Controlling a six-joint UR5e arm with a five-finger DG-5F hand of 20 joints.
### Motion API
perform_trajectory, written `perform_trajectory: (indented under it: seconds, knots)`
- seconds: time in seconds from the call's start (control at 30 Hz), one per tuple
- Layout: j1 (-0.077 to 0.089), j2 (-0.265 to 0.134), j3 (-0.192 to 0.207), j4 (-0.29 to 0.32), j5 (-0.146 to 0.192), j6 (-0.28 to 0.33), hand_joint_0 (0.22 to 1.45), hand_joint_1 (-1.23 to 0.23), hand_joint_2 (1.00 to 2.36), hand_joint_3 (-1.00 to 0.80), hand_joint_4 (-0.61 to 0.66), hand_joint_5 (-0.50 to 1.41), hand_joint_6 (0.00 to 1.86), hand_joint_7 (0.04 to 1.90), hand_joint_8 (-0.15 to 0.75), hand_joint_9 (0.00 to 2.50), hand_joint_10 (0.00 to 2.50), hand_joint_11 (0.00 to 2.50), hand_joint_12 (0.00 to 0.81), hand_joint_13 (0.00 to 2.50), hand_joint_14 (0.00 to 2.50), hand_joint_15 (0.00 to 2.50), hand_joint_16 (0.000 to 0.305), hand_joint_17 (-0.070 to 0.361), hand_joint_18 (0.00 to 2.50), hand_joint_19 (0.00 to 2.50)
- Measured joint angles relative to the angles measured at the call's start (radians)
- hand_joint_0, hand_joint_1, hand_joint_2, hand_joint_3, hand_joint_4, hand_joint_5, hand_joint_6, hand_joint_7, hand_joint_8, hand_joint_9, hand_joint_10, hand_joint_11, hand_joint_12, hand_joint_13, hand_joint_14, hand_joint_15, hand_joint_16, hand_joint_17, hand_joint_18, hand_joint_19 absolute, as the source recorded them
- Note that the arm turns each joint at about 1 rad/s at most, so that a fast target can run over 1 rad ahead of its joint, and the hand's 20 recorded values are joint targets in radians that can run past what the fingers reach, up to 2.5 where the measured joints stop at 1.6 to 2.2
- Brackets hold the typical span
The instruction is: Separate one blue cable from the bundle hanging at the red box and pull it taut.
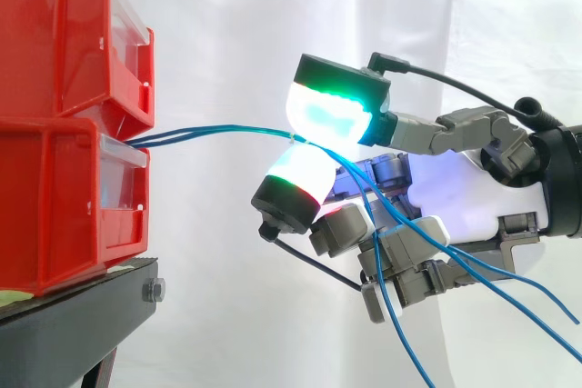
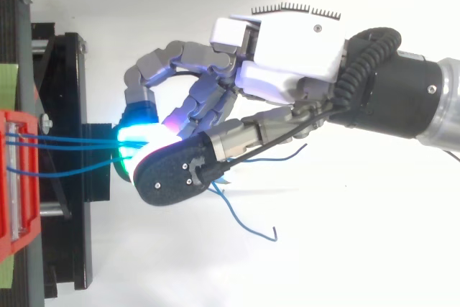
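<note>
As blue cables (image 1: 227, 131) stretch from red bins (image 1: 64, 197), robot hand (image 2: 287, 52) seemingly pinches them.

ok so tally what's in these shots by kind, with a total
red bins: 2, stacked
blue cables: 3 strands leaving the bin in the top view
black stand: 1
hand: 1, pinching the cables between two pads
total: 7

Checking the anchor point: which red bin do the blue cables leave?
The lower red bin: the blue cables emerge from its open front, beneath the upper bin.
</note>
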Motion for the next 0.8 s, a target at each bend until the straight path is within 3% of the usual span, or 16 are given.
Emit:
perform_trajectory:
  seconds: [0.17, 0.3, 0.53, 0.67, 0.8]
  knots:
    - [0.000, 0.000, 0.000, 0.000, 0.000, 0.000, 0.52, -0.89, 1.00, -0.50, 0.11, -0.19, 0.89, 1.14, 0.269, 1.09, 0.01, 1.36, 0.402, 1.14, 0.02, 1.34, 0.049, 0.111, 0.95, 0.74]
    - [-0.001, 0.000, 0.000, 0.000, 0.000, 0.001, 0.47, -0.77, 1.00, -0.50, 0.14, -0.19, 0.89, 1.08, 0.297, 1.11, 0.01, 1.36, 0.437, 1.17, 0.02, 1.34, 0.054, 0.121, 0.98, 0.73]
    - [-0.001, 0.000, 0.000, 0.001, 0.000, 0.001, 0.53, -0.51, 1.00, -0.50, 0.13, -0.19, 0.87, 1.06, 0.278, 1.13, 0.01, 1.36, 0.408, 1.17, 0.02, 1.34, 0.050, 0.113, 0.95, 0.77]
    - [-0.002, 0.000, 0.000, 0.000, 0.000, 0.001, 0.62, -0.62, 1.00, -0.47, 0.09, -0.19, 0.87, 1.13, 0.262, 1.12, 0.01, 1.37, 0.380, 1.16, 0.02, 1.35, 0.047, 0.106, 0.93, 0.78]
    - [-0.002, 0.000, 0.000, 0.001, 0.000, 0.001, 0.62, -0.76, 1.02, -0.25, 0.07, -0.19, 0.88, 1.19, 0.269, 1.12, 0.01, 1.38, 0.388, 1.16, 0.02, 1.34, 0.048, 0.107, 0.94, 0.77]
